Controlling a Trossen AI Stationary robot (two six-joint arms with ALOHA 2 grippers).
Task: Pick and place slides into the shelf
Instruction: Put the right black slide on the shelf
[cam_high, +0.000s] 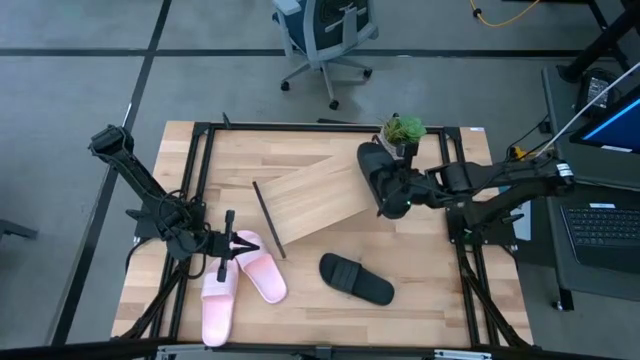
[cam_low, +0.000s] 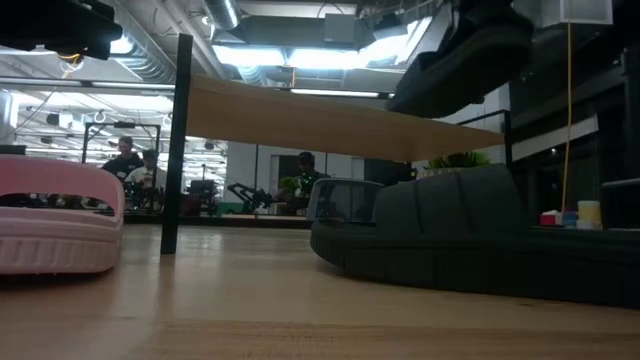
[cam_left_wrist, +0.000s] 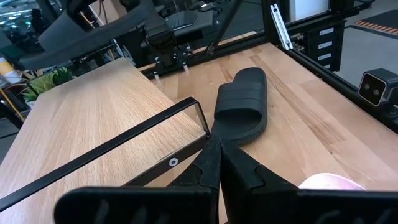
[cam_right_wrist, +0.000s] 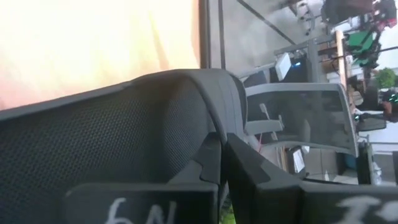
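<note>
Matte black slide (cam_high: 356, 279) lies flat on the counter (cam_high: 430, 300), near its front edge. Right pincer (cam_high: 392, 196) is clamped on the second black slide (cam_high: 378, 170) over the slanted light-wood shelf (cam_high: 320, 196). Left pincer (cam_high: 226, 245), fingers together, hovers over the pink slides (cam_high: 240, 282).

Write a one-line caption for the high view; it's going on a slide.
Right gripper holds a black slide at the shelf; left gripper hovers shut over the pink pair.
</note>
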